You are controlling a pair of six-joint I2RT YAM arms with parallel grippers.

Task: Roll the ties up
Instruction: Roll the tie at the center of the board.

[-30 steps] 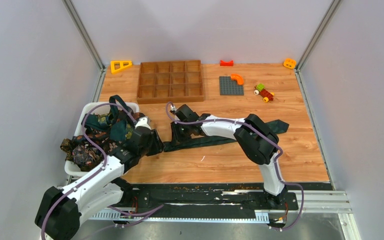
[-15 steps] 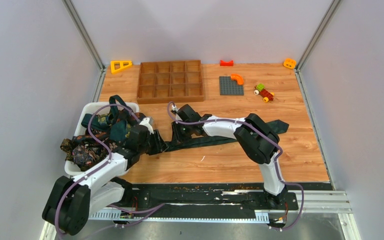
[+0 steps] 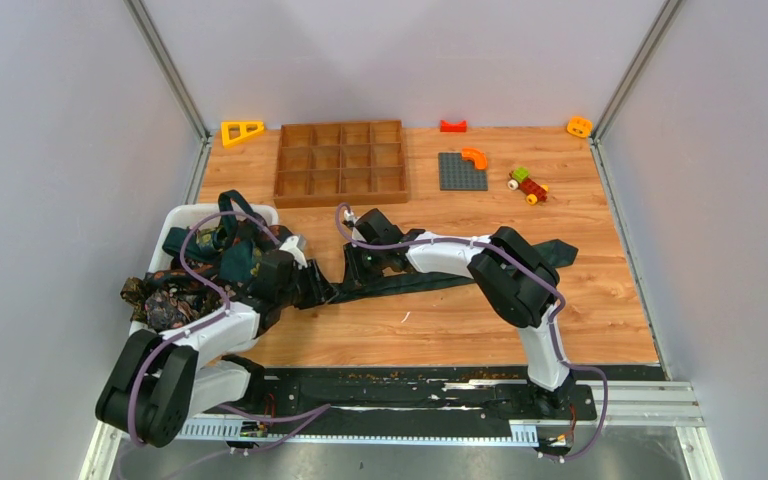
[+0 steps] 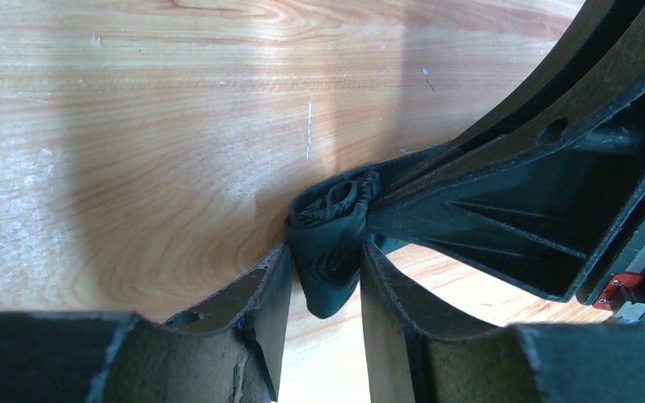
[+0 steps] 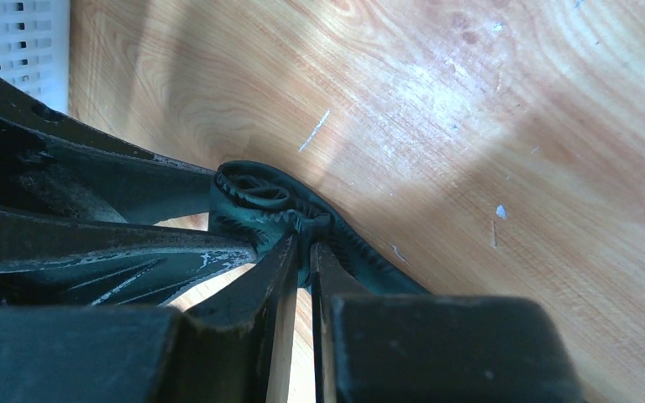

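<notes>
A dark green tie (image 3: 400, 286) lies flat on the wooden table (image 3: 590, 300), stretching rightward from a white basket (image 3: 188, 211). Just right of the basket, the left gripper (image 4: 323, 256) closes around the tie's rolled end (image 4: 329, 206). The right gripper (image 5: 302, 252) pinches the fabric beside it.

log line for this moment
left gripper: closing on rolled end of dark green fabric necktie | right gripper: pinches necktie beside roll
</notes>
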